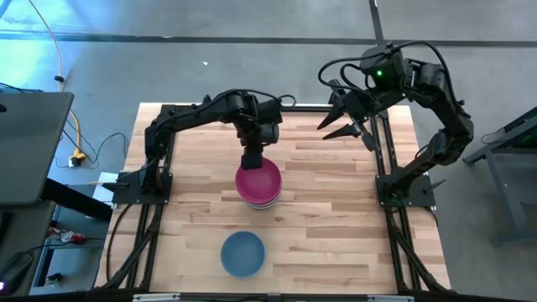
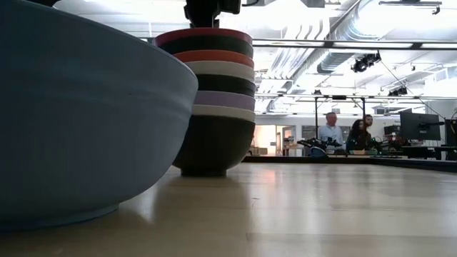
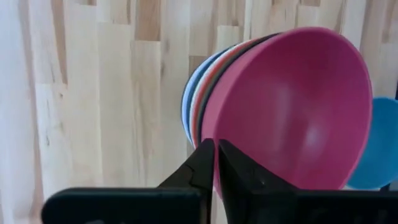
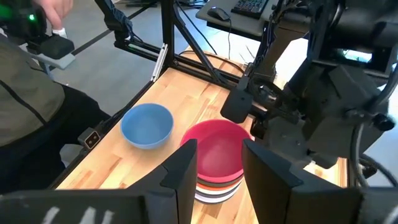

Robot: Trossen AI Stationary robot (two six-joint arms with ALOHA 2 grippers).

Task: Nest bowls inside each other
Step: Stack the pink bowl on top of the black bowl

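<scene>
A stack of nested bowls stands mid-table on its black bottom bowl's foot. The magenta pink bowl sits on top. My left gripper is shut on that bowl's far rim and points down. A light blue bowl stands alone on its foot near the table's near edge; it also shows in the low view and the right wrist view. My right gripper is open and empty, raised over the far right corner. My left gripper pinches the magenta pink bowl's rim on its far side, one finger inside the bowl and one outside. The fingers come from above, pointing down. The bowl sits nested in the stack, upright and level.
Bare wood lies on the table's left and right of the stack. Dark frame posts stand along both table sides. People sit in the room beyond the table, and a person is at the table's near side.
</scene>
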